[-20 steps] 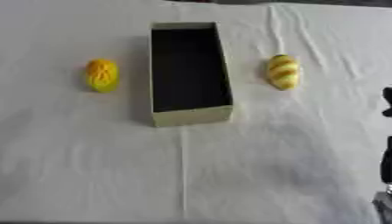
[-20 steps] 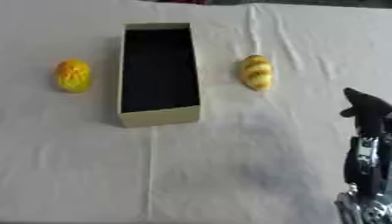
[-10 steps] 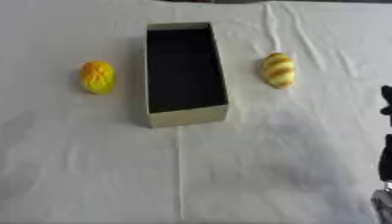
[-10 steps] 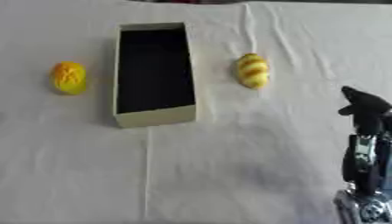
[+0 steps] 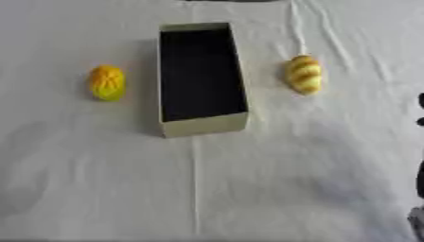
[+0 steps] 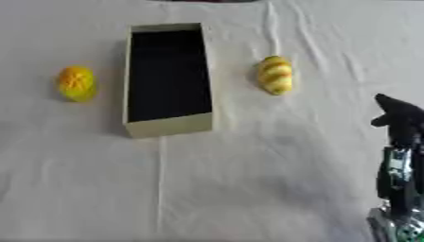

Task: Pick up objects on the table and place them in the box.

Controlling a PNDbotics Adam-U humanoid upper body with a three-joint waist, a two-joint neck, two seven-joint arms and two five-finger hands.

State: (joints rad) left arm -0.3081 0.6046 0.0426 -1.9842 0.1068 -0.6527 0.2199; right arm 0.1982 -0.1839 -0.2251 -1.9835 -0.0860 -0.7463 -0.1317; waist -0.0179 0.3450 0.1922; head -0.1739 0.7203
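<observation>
I am holding my right hand [image 6: 397,118] low at the right edge, and it is gripping nothing (whether its fingers are straight or curled, I cannot tell). The striped yellow object [image 6: 275,74] is lying on the table [image 6: 248,179] ahead of my hand and to its left. Further left the open box [image 6: 167,78] is standing, dark inside. Beyond the box the orange-yellow object [image 6: 76,83] is resting, well apart from my hand.
</observation>
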